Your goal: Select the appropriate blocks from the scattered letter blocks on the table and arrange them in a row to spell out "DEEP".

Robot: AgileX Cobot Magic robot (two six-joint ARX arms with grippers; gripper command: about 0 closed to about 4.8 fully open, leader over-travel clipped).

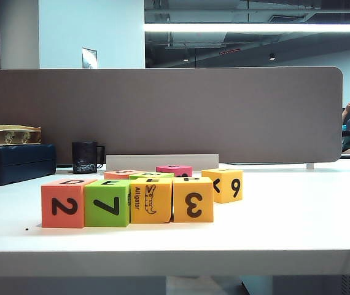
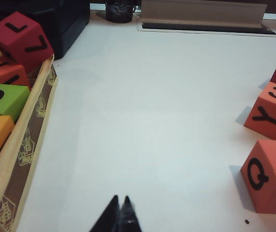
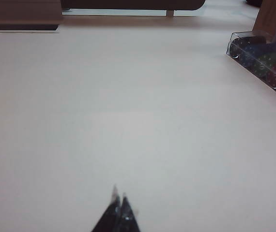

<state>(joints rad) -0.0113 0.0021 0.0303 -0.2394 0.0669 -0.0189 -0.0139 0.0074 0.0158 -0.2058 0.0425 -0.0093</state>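
On the white counter (image 1: 285,227), four foam cubes are sitting in a touching row: red-orange cube (image 1: 63,204), lime-green cube (image 1: 107,204), yellow cube (image 1: 151,201), amber cube (image 1: 193,200). Four more are lying behind: a pink cube (image 1: 174,169), a second amber cube (image 1: 223,185), a salmon cube (image 1: 121,174) and a second lime-green cube. Left end effector (image 2: 119,202) and right end effector (image 3: 119,198) are hovering fully closed, holding nothing

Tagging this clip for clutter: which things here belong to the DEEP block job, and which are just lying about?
Job:
- front row: red-orange block, lime-green block, yellow alligator block, amber 3 block
- spare blocks: amber 9 block, pink block, second lime-green block
- left gripper and right gripper, fingers shut, over bare table

Lying about:
- black mug
- dark case
- box of blocks
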